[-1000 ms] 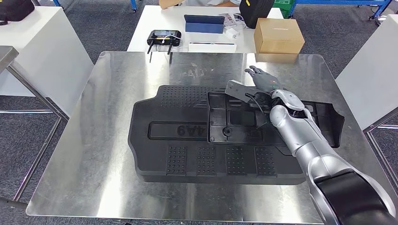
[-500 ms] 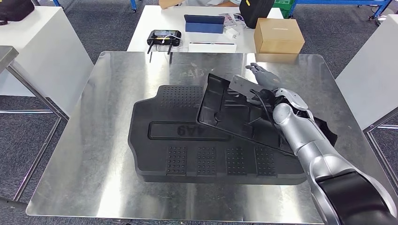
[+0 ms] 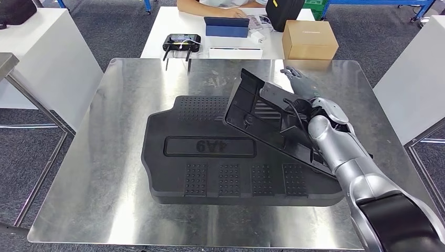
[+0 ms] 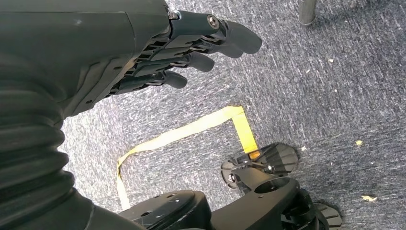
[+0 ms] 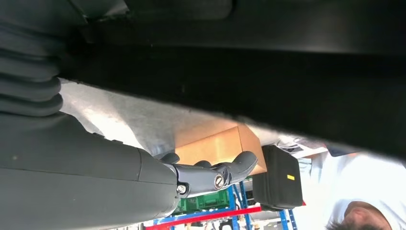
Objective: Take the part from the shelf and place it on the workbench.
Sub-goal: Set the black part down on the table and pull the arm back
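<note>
the flat black moulded plastic panel (image 3: 267, 123) is tilted up on its far edge above the large black studded plastic mat marked 9a4 (image 3: 210, 152), which lies flat in the middle of the shiny steel workbench top (image 3: 126, 105). the panel's near edge is down towards the right part of the mat, while its far edge stands raised over the mat's far right corner. the silver right arm reaches in over the mat's right side, and the right hand (image 3: 303, 88) is at the panel's raised far edge, dark fingers (image 3: 294, 73) stretched out beyond it towards the far side of the workbench. in the right wrist view the panel's dark underside spans the picture above the right hand (image 5: 210, 175); whether the hand actually grips the panel or only props it, i cannot tell.

the left hand (image 4: 143, 57) hangs over grey carpet with a strip of yellow tape (image 4: 191, 129), its fingers loosely curved and apart, nothing in them.

beyond the workbench, past the mat's far edge, a white table (image 3: 168, 23) carries a brown cardboard box (image 3: 309, 39), a black handheld controller (image 3: 182, 42) and a blue tablet stand (image 3: 226, 26); a person's arm (image 3: 210, 6) rests at its far side.
</note>
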Available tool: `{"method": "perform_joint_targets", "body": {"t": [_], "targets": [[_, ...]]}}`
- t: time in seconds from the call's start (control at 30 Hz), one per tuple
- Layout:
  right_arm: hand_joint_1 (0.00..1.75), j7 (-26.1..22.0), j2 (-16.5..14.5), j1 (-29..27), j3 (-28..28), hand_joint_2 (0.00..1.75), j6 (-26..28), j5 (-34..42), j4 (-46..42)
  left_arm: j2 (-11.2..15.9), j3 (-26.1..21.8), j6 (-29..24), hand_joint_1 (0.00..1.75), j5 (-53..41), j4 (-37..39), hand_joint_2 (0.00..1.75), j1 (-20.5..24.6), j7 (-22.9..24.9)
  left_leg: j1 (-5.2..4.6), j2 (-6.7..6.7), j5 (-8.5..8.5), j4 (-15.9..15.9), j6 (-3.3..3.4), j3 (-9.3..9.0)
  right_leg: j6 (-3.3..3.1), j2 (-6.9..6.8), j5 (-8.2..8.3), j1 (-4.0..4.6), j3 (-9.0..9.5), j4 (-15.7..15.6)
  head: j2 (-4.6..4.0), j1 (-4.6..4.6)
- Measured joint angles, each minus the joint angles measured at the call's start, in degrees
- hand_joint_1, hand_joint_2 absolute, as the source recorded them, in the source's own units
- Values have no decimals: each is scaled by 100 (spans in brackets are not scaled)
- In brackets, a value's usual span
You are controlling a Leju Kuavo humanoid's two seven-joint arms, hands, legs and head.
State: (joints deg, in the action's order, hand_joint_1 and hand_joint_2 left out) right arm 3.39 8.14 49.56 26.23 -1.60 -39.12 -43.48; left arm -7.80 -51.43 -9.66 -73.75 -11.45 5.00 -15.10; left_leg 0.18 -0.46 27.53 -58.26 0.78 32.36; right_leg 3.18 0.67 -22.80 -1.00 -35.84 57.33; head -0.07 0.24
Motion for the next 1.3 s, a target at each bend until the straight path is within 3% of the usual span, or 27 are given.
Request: {"method": "perform_joint_targets", "body": {"t": [0.17, 0.3, 0.43, 0.7, 0.93, 1.07, 1.3], "targets": [[0, 8, 15, 5, -9, 0, -49, 36, -5, 0, 1, 0, 0, -1, 0, 175, 0, 0, 1, 5, 0, 0, 0, -2, 0, 4, 0, 1, 0, 0, -1, 0], [0, 69, 41, 149, -75, 0, -447, 362, 123, 2, 18, 0, 0, -22, 0, 175, 4, 9, 1, 6, 0, 0, 0, -2, 0, 5, 1, 1, 0, 0, -1, 0], [0, 103, 72, 464, -89, 175, -545, 390, 474, 2, 54, 3, 0, -54, 0, 175, 17, 43, 1, 8, 0, 0, 0, -2, 1, 5, 2, 0, 1, 0, 0, 0], [0, 383, -20, 877, 172, 175, -81, -493, 854, -4, 104, 7, 0, -97, 0, 175, 41, 77, 1, -1, -1, 0, 0, 1, 1, 2, 2, 0, 1, 1, 0, 0], [0, 411, -152, 993, 357, 175, 36, -810, 942, -28, 148, 7, 0, -110, 0, 175, 80, 95, 0, -3, -1, 0, 0, 3, 1, 0, 2, -6, 1, 1, -1, 1], [0, 258, -225, 1083, 458, 175, -354, -946, 1035, -48, 172, 7, 0, -111, 0, 175, 109, 98, -2, -3, -1, 0, 0, 3, 1, 0, 2, -10, 1, 1, 1, 1], [0, -289, -321, 1352, 681, 175, -1839, -777, 1460, -55, 229, -4, 0, -122, 0, 175, 118, 72, -2, -5, -1, 0, 0, 2, 1, 0, 2, -9, 1, 1, 0, 0]]}}
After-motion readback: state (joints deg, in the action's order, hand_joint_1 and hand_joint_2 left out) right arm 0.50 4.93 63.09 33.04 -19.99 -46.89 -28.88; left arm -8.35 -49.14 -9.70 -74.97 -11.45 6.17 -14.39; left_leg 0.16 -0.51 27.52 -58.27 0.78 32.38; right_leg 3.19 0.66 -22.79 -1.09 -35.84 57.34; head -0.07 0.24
